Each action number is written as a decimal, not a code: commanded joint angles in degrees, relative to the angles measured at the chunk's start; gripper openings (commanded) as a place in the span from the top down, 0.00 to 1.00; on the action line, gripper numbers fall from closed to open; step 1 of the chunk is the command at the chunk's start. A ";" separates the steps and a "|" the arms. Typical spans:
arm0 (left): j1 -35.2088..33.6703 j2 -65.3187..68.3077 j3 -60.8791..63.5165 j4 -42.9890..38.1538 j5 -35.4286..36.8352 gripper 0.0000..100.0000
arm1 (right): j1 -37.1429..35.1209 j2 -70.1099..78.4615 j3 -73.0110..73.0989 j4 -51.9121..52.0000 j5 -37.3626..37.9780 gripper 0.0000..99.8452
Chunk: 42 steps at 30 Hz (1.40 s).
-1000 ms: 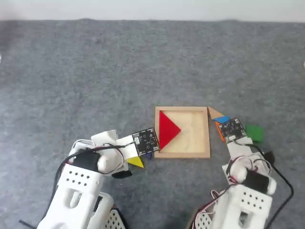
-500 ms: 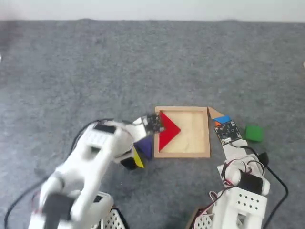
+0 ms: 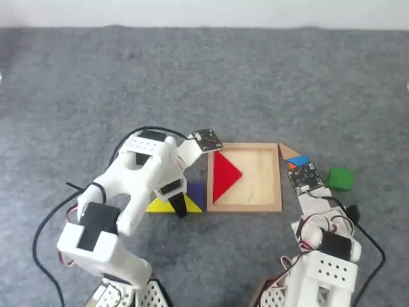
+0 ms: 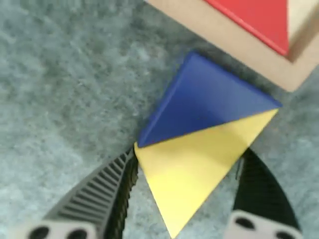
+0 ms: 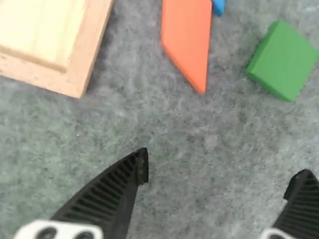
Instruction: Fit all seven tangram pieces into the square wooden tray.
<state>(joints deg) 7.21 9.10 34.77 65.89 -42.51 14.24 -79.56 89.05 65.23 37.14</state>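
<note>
1. Left gripper (image 4: 188,154): jaws spread, one on each side of the yellow triangle (image 4: 194,169) and close against its edges. The piece lies flat on the grey mat (image 3: 128,83).
2. Blue triangle (image 4: 209,102): just past the left jaw tips, joined edge to edge with the yellow triangle. Its far corner is just beside the tray's outer rim; whether they touch cannot be told.
3. Square wooden tray (image 3: 243,208): beyond the blue triangle as seen from the left jaws. One of its corners lies ahead of the right jaws, off to one finger's side.
4. Red triangle (image 3: 223,176): inside the tray, its long edge along the wall nearest the left jaws. The rest of the tray floor is bare wood.
5. Right gripper (image 5: 223,164): jaws wide apart, holding nothing, with bare mat between them.
6. Orange parallelogram (image 5: 187,40): flat on the mat ahead of the right jaw tips, apart from them, just beside the tray's outer wall.
7. Green square (image 5: 282,59): ahead of the right jaws, on the side away from the tray, well apart from the orange piece.
8. Light-blue piece (image 5: 218,6): past the orange parallelogram's far end, touching it.
9. Tan triangle (image 3: 289,151): farthest from the right jaws, by the tray's far corner.
</note>
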 commanded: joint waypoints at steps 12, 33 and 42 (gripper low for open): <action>-9.23 1.32 -8.48 -6.95 11.87 0.75 | 0.57 -0.75 -0.35 -0.92 -0.35 0.57; -12.84 -1.67 -17.71 -2.20 10.20 0.70 | 0.40 -0.92 -0.35 -0.84 -0.26 0.57; -12.13 5.01 -27.21 3.78 -3.69 0.68 | 0.40 -0.92 -0.26 -0.84 -0.26 0.57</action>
<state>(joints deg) -5.36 13.58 11.38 67.47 -42.42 14.24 -79.56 89.05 65.23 37.14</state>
